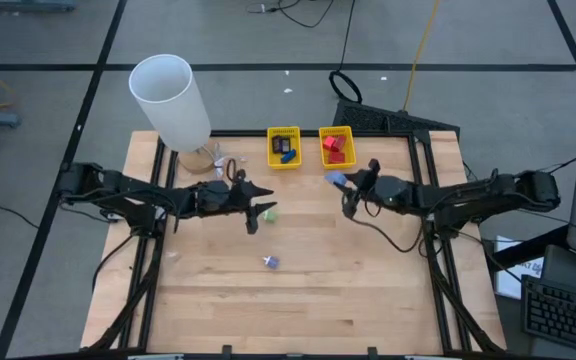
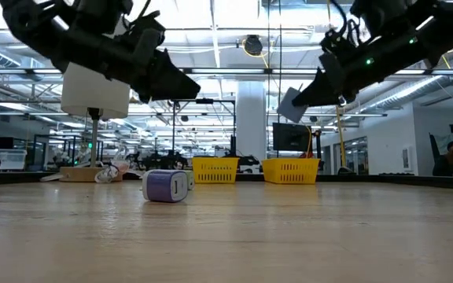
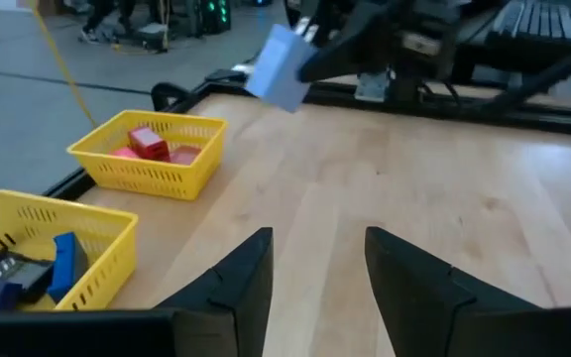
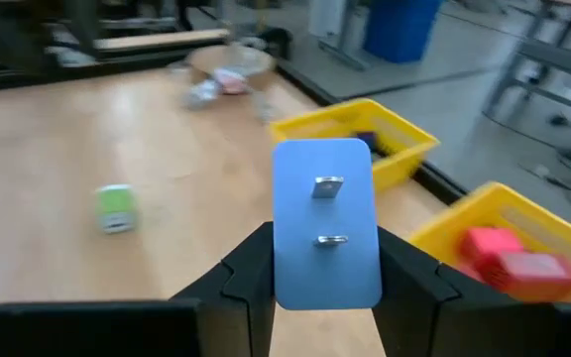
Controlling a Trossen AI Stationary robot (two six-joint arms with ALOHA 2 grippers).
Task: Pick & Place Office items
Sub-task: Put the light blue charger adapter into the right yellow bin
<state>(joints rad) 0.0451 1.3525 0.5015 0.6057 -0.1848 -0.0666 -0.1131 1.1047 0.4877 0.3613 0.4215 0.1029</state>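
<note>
My right gripper (image 4: 323, 236) hangs over the table's far right part, near the right yellow basket (image 1: 336, 147), and is shut on a light blue plug block (image 4: 325, 218) with two metal prongs. My left gripper (image 3: 317, 238) stands open above the table's middle left, with nothing between its fingers. A small green item (image 1: 269, 212) lies on the wood just beside the left gripper's tips. A purple item (image 2: 165, 186) lies on its side nearer the front edge. The left yellow basket (image 1: 284, 147) holds dark and blue items; the right one holds red ones. My right gripper pinches the blue block between its two fingers by its two narrow sides (image 4: 285, 273), at the end nearest the wrist. The fingers come nearly level from the table's right side. The block stands out beyond the fingertips, pronged face toward the wrist camera, lifted clear of the table.
A tall white cylinder (image 1: 173, 100) stands at the far left corner, with small clutter (image 1: 213, 162) beside its foot. Both baskets sit at the far edge. The wood between the arms and toward the near edge (image 1: 298, 300) is bare apart from the green and purple items.
</note>
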